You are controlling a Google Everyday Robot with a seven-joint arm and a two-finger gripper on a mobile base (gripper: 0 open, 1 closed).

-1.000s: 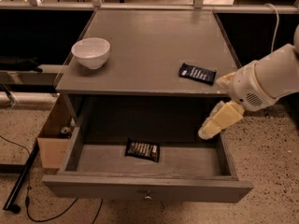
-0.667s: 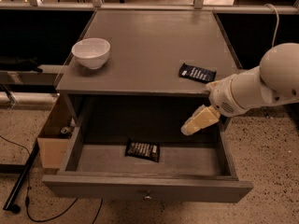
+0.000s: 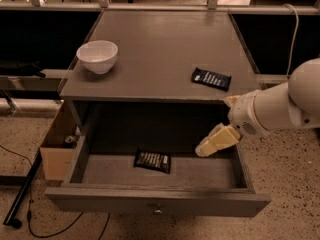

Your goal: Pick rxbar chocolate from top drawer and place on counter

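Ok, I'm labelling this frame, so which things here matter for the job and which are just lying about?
Job: rxbar chocolate in the top drawer; counter; gripper, over the drawer's right side.
Lying about: white bowl, dark bar on the counter, cardboard box.

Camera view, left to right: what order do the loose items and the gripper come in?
white bowl on the counter → rxbar chocolate in the open top drawer → gripper over the drawer's right end. The dark bar on the counter is left out because it overlaps the gripper's span.
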